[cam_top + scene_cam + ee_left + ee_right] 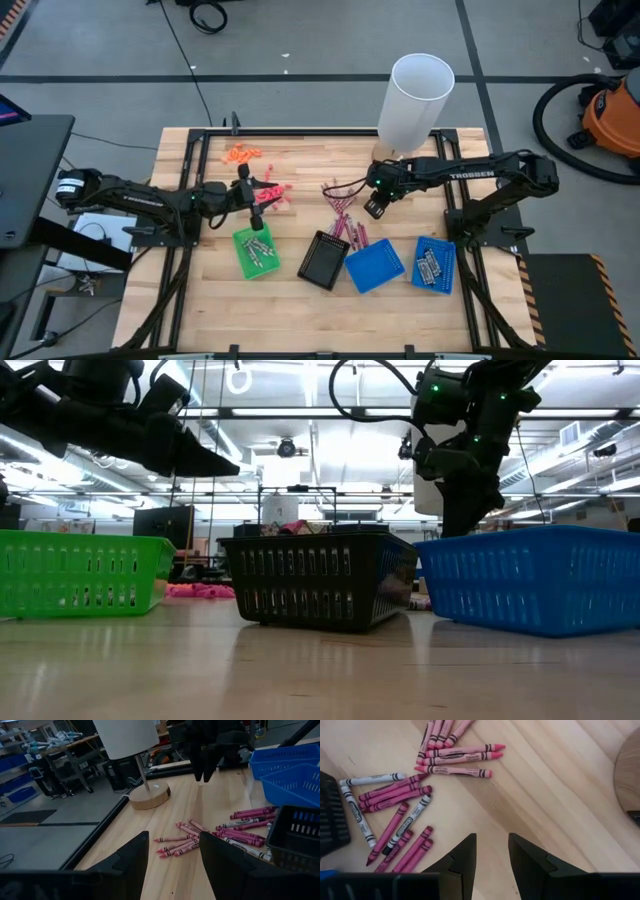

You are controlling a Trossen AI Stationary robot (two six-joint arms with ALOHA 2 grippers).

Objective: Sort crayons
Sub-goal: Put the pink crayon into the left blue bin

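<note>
Roughly at the middle of the table lie the crayons, between its far edge and the black tray. Their long axes differ: three pink ones lie side by side with tips toward the lamp base, while the magenta and grey ones fan out near the tray. The right gripper hovers above the crayons, fingers narrowly apart, holding nothing. The left gripper, beyond the green tray, is open wider and empty.
</note>
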